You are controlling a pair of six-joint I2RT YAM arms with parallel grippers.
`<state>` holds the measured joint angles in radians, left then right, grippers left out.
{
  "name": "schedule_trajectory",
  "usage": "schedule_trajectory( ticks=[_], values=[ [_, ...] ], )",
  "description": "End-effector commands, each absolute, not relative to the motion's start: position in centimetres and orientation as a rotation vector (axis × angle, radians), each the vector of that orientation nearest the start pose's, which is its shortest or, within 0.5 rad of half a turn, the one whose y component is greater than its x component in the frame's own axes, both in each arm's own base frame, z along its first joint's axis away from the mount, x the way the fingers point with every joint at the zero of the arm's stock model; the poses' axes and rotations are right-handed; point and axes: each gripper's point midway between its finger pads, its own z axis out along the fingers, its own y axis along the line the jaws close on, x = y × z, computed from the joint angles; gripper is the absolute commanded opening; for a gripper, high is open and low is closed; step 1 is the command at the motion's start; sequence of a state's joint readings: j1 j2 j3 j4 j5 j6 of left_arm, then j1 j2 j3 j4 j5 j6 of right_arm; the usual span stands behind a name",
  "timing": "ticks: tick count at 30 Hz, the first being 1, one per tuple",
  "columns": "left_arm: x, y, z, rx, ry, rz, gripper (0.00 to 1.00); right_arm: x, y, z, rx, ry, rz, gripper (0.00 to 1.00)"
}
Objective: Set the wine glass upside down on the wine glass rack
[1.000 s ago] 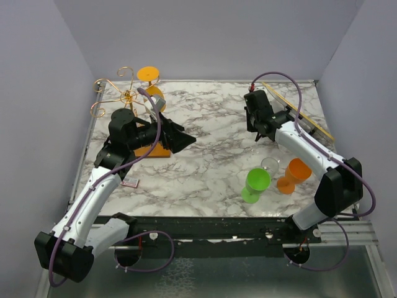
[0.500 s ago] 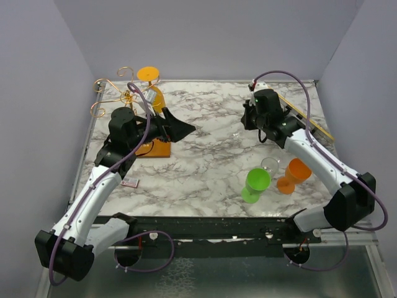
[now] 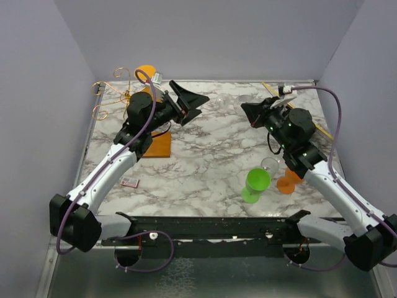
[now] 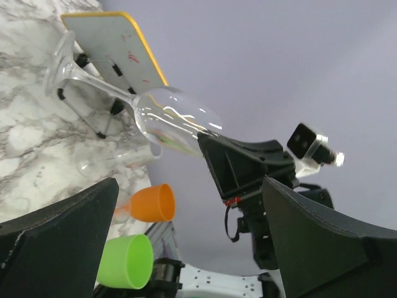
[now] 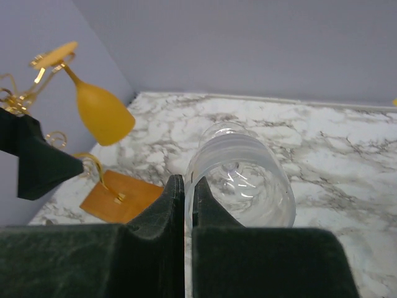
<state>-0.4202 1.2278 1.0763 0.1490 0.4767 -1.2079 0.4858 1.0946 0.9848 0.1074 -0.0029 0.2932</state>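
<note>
wine glass (image 4: 173, 121) gripped at bowl by right gripper (image 5: 184, 186), shown clearly from both wrists; left gripper (image 3: 197, 104) spread wide.

I see the gold wire wine glass rack (image 3: 160, 146) standing far left on the marble desk (image 3: 205, 155); the green plastic cup (image 3: 255, 184) sits near right, the orange plastic cup (image 3: 289, 182) just right of it.

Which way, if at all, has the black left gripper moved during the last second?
Yes. The left gripper moved toward the back wall, past the flat orange-brown wooden base.
</note>
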Motion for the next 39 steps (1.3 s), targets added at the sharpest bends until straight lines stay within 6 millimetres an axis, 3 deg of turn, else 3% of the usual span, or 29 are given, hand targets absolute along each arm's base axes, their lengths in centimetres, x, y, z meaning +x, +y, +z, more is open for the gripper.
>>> schedule_trajectory(
  ticks=[1, 11, 18, 26, 39],
  values=[
    [32.2, -28.8, 42.0, -0.335, 1.66, -1.67, 0.99, 31.4, 19.0, 41.6, -0.103, 1.274, 0.761, 0.01],
    [33.7, -31.5, 43.7, -0.483, 1.56, -1.621, 0.99, 26.5, 16.6, 45.3, 0.021, 1.055, 0.933, 0.01],
    [33.3, -33.7, 46.0, -0.429, 1.507, -1.694, 0.99, 24.4, 16.2, 47.1, 0.017, 0.976, 1.011, 0.01],
    [33.4, -35.9, 47.3, -0.481, 1.492, -1.756, 0.64, 23.4, 16.2, 48.5, 0.007, 0.913, 1.06, 0.01],
    [35.3, -36.7, 47.7, -0.597, 1.455, -1.74, 0.42, 23.8, 17.4, 48.2, -0.019, 0.914, 1.103, 0.01]
  ],
)
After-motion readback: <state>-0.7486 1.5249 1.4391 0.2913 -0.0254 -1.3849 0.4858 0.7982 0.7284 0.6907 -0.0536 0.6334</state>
